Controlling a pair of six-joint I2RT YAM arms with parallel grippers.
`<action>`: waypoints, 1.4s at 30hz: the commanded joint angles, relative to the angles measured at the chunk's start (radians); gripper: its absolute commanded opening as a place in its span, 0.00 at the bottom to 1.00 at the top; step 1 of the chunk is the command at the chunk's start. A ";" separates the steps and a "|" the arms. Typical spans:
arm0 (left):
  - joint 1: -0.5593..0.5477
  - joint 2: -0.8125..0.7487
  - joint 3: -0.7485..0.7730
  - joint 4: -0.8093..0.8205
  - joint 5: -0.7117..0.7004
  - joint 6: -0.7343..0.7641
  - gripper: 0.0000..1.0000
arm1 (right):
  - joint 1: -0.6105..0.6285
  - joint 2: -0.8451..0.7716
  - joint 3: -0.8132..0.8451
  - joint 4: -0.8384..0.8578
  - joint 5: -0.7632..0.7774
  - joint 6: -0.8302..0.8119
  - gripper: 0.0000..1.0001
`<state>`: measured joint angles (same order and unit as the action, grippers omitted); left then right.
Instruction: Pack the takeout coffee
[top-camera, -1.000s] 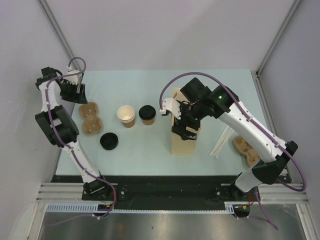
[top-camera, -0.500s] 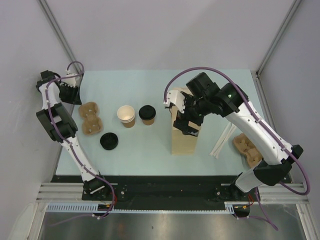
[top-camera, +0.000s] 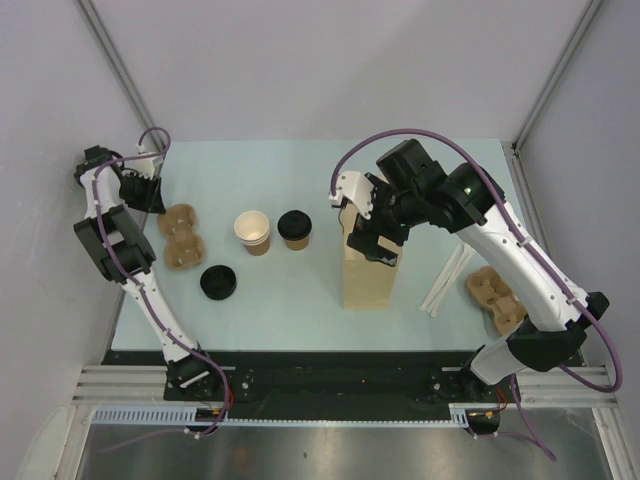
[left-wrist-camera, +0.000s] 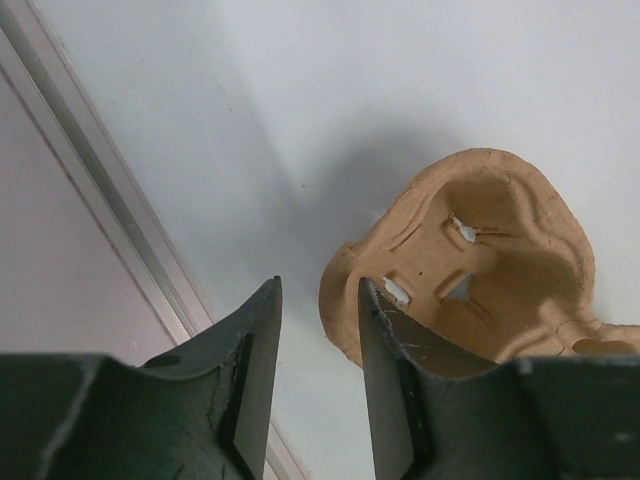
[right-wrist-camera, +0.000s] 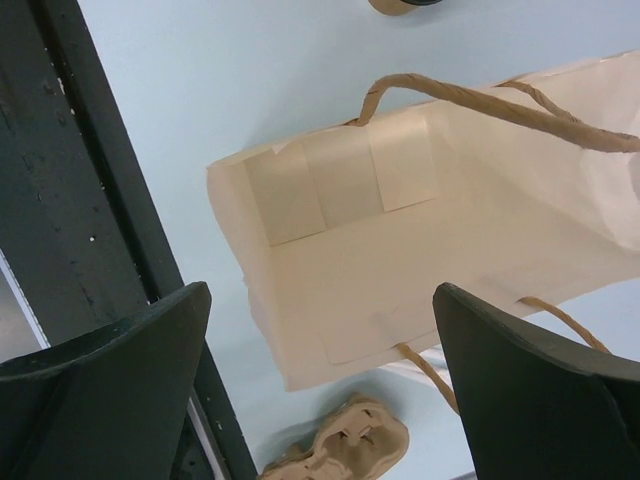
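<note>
A kraft cup with a black lid (top-camera: 294, 229) stands mid-table beside an open kraft cup, white inside (top-camera: 253, 232). A loose black lid (top-camera: 218, 282) lies nearer to me. The tall tan paper bag (top-camera: 367, 272) stands upright with its mouth open; it also fills the right wrist view (right-wrist-camera: 400, 240). My right gripper (top-camera: 374, 238) hovers over the bag's mouth, wide open and empty (right-wrist-camera: 315, 300). My left gripper (top-camera: 147, 193) is at the table's far left, beside a pulp cup tray (top-camera: 181, 236). Its jaws (left-wrist-camera: 320, 285) stand slightly apart and hold nothing, and the tray's rim (left-wrist-camera: 345, 300) is next to the right finger.
A second pulp tray (top-camera: 497, 300) lies at the right, also seen below the bag in the right wrist view (right-wrist-camera: 350, 445). White sticks (top-camera: 444, 280) lie between it and the bag. A metal frame rail (left-wrist-camera: 110, 210) runs along the table's left edge, close to my left gripper.
My right gripper has shifted slightly back and up over the bag's mouth. My left gripper has moved lower, at the table edge by the pulp tray.
</note>
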<state>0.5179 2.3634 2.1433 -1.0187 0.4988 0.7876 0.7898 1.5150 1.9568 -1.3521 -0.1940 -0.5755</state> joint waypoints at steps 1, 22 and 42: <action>0.010 -0.003 0.040 -0.032 0.046 0.073 0.40 | 0.000 -0.004 0.042 0.033 0.027 0.017 1.00; -0.044 0.017 0.033 -0.092 -0.045 0.256 0.36 | 0.000 -0.029 0.057 0.077 0.057 0.066 1.00; -0.067 -0.262 -0.049 -0.011 0.053 0.050 0.00 | -0.323 0.014 0.299 0.235 -0.011 0.299 1.00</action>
<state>0.4641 2.2913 2.1109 -1.0714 0.4801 0.9386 0.5823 1.5234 2.1307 -1.2274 -0.1562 -0.4122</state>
